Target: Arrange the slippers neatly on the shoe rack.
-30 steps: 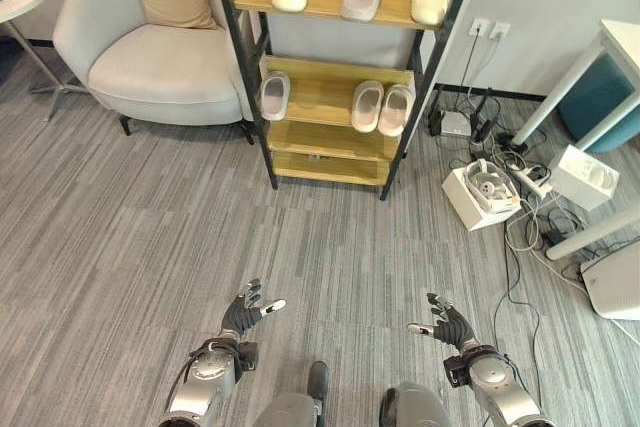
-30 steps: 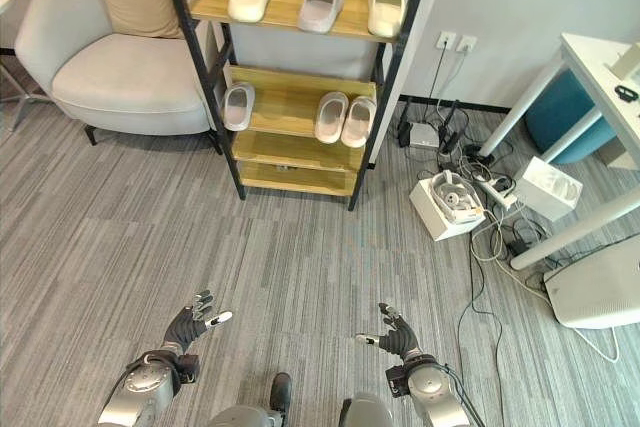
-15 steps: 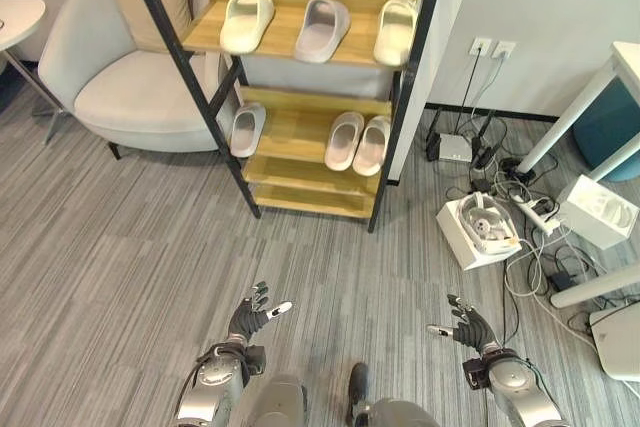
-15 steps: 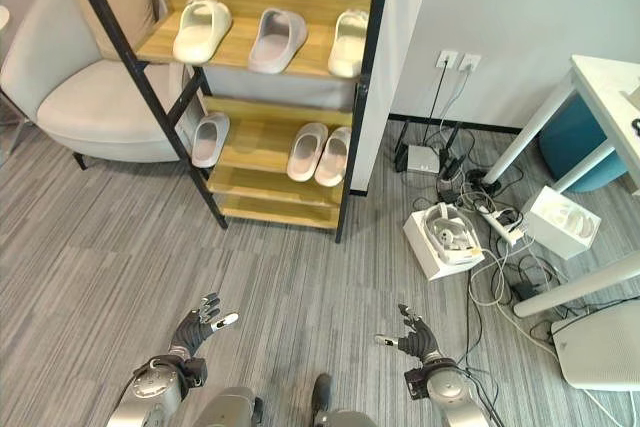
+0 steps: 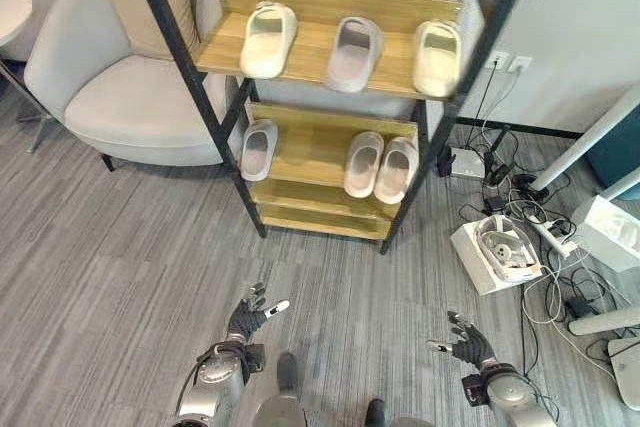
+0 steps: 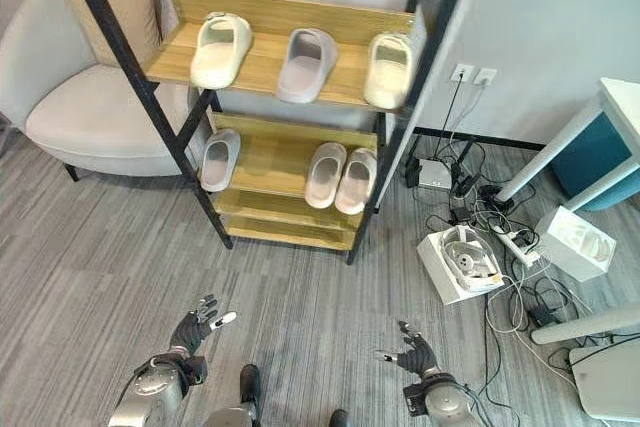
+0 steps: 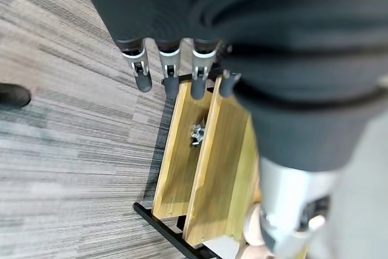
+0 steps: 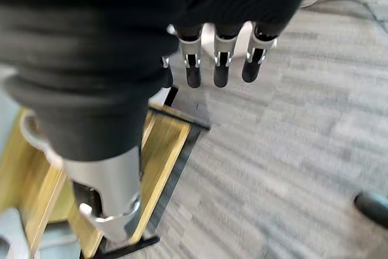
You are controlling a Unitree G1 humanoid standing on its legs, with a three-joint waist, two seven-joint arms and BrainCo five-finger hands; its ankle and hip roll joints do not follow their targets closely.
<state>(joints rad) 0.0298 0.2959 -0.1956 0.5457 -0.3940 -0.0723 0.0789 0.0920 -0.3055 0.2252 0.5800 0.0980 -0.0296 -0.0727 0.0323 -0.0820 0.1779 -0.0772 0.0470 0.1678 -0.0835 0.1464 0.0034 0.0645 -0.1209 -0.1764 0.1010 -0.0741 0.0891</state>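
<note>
The slippers sit on the shoe rack (image 5: pixel 300 219), well ahead of both hands — the lone slipper (image 5: pixel 258 149) lies forward of the left hand (image 5: pixel 246 317), toe pointing away. The right hand (image 5: pixel 466 343) is farther off. Both hands hang relaxed, holding nothing.

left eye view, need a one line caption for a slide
Both open robot hands, left robot hand and right robot hand, hover over grey floor before a shoe rack holding six slippers.
</note>
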